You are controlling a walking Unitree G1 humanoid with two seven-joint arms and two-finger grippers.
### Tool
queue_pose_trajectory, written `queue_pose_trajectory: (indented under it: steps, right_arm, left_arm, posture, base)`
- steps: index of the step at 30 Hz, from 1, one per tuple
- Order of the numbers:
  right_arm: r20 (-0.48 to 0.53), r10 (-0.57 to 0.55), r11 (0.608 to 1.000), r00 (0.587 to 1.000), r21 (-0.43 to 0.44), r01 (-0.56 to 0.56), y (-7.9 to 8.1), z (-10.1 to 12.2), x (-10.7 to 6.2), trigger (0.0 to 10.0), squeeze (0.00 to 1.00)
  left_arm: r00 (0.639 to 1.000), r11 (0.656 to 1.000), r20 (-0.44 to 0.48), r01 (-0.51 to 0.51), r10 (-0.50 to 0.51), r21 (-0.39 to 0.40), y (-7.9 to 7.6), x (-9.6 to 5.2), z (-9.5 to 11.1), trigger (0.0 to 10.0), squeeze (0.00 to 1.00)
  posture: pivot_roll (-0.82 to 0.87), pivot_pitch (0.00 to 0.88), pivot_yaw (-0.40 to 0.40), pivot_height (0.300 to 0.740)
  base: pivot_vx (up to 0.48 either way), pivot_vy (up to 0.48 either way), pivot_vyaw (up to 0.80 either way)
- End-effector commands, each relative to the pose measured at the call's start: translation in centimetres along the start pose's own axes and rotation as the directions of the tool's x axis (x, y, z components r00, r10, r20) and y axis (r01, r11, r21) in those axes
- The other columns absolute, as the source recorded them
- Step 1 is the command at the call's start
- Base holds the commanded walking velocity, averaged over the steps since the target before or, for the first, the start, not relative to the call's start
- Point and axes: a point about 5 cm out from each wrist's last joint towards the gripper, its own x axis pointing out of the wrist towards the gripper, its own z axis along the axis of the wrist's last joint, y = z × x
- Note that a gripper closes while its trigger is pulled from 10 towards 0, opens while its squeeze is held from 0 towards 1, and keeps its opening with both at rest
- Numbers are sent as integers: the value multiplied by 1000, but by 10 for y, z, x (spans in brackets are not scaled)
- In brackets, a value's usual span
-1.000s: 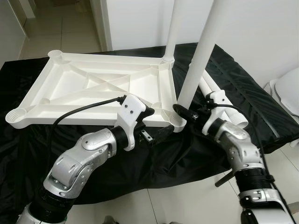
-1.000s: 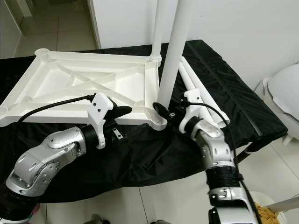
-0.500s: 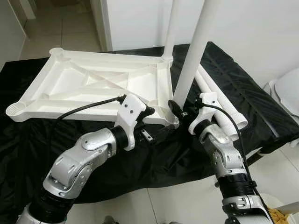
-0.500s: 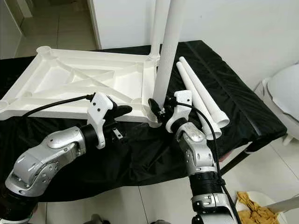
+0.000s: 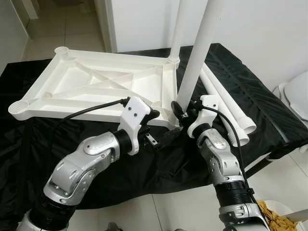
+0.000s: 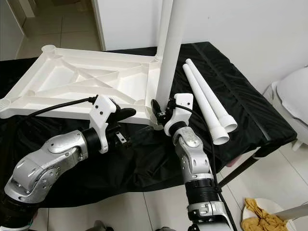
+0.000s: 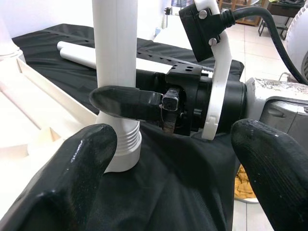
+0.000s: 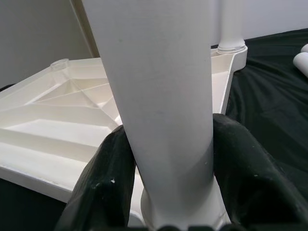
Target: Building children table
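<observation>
A white table top lies upside down on a black cloth. One white leg stands in its far right corner socket. My right gripper is shut on a second white leg, low down near its threaded end; this leg stands almost upright at the near right corner socket. In the right wrist view the fingers clasp the leg from both sides. My left gripper is open just in front of the table top's near edge, beside that socket. Two loose legs lie on the cloth to the right.
The cloth-covered surface ends close to my arms, with tiled floor below. A white rounded object stands at the right edge. A yellow cloth in a white bowl lies on the floor at the lower right. A white wall is behind.
My right arm has swung in toward the table top, keeping the held leg nearly upright at the near right corner socket. The left arm has stayed put.
</observation>
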Motion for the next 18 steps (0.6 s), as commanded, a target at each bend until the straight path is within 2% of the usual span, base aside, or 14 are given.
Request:
queue_pose_trajectory:
  steps: [1, 3, 7, 10, 15, 18]
  right_arm:
    - [-47, -120, 991, 992, 53, 122, -2, -11, -1, 10000, 0]
    - [-95, -209, 975, 973, 60, 215, 4, -20, 4, 10000, 0]
    - [-128, -275, 956, 953, 70, 285, 4, -25, 6, 10000, 0]
    - [-158, -359, 923, 920, 88, 375, 1, -30, 7, 10000, 0]
    - [-167, -404, 904, 900, 79, 420, 0, -30, 5, 10000, 0]
    - [-170, -396, 908, 902, 74, 412, 2, -30, 5, 10000, 0]
  left_arm:
    - [999, 999, 1, 54, -53, -3, -2, -1, 2, 10000, 0]
    - [999, 999, 4, 54, -54, -1, -3, 0, 2, 10000, 0]
    - [999, 999, 4, 53, -53, -1, -3, 0, 2, 10000, 0]
    - [999, 999, 4, 54, -54, 0, -4, 0, 3, 10000, 0]
    - [999, 999, 3, 53, -53, -4, -5, -1, 2, 10000, 0]
    - [999, 999, 2, 53, -53, -4, -5, -1, 2, 10000, 0]
  posture:
    - [-9, 73, 5, 740]
    - [-9, 72, 3, 740]
    - [-10, 71, 3, 740]
    - [-3, 71, -1, 740]
    - [-2, 70, -4, 740]
    - [-3, 70, -4, 740]
  base:
    - [0, 0, 0]
    - [0, 0, 0]
    - [0, 0, 0]
    - [0, 0, 0]
    - [0, 0, 0]
    - [0, 0, 0]
